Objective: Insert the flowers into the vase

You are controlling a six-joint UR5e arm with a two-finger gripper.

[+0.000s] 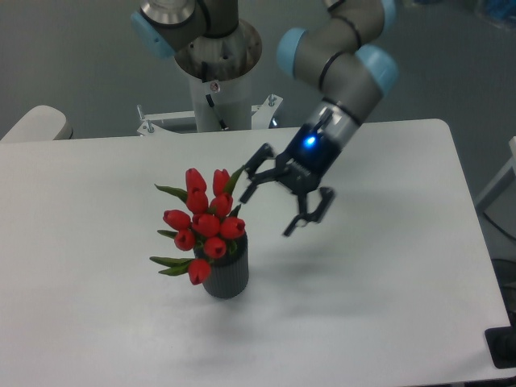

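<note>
The end effector [280, 201] hangs above the counter [387, 266] with its two fingers spread wide and nothing between them, just to the right of the flowers [202, 224]. Those red tulips stand in the vase [225, 276], leaning a little to the left, stems down inside its opening. The vase sits upright on the white counter, left of center.
</note>
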